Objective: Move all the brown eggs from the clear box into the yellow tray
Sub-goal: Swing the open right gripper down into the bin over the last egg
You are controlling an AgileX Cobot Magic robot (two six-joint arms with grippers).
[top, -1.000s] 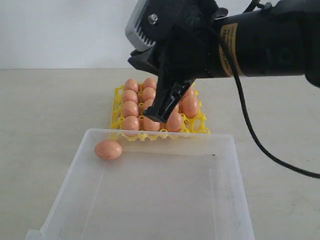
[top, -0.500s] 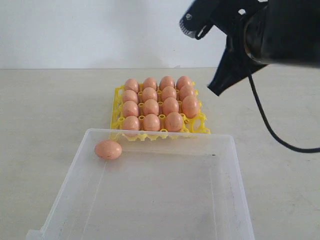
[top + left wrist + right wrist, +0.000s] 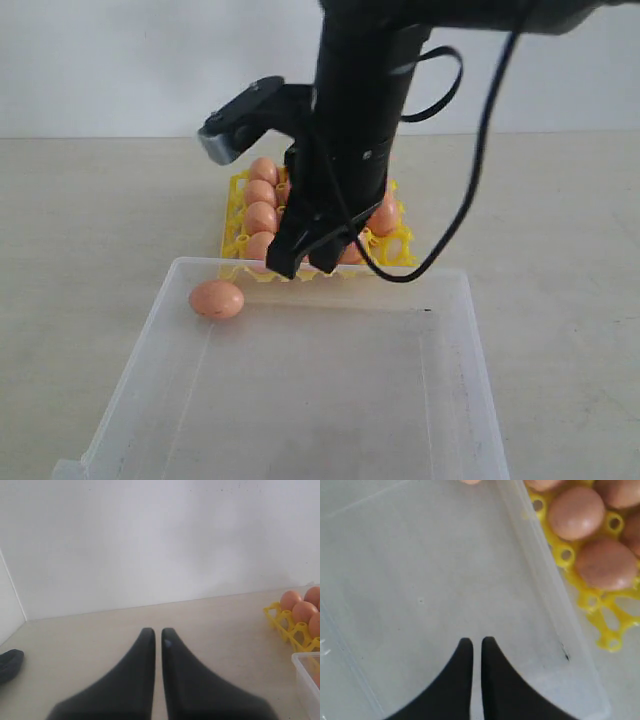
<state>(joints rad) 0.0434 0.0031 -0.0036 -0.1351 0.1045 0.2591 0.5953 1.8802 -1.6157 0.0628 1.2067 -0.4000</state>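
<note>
Right pincer (image 3: pixel 305 265): pressed together, empty, poised over box (image 3: pixel 430 272) for last egg (image 3: pixel 217 299)
Tray (image 3: pixel 404 244): one cup free for it

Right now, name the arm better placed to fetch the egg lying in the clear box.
Right. The right gripper hangs shut over the clear box, near the brown egg; the left gripper sits off beside the yellow tray, over table.

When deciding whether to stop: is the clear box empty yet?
Not empty. One brown egg lies in the clear box near its far left corner in the exterior view; the remaining visible floor is bare.
</note>
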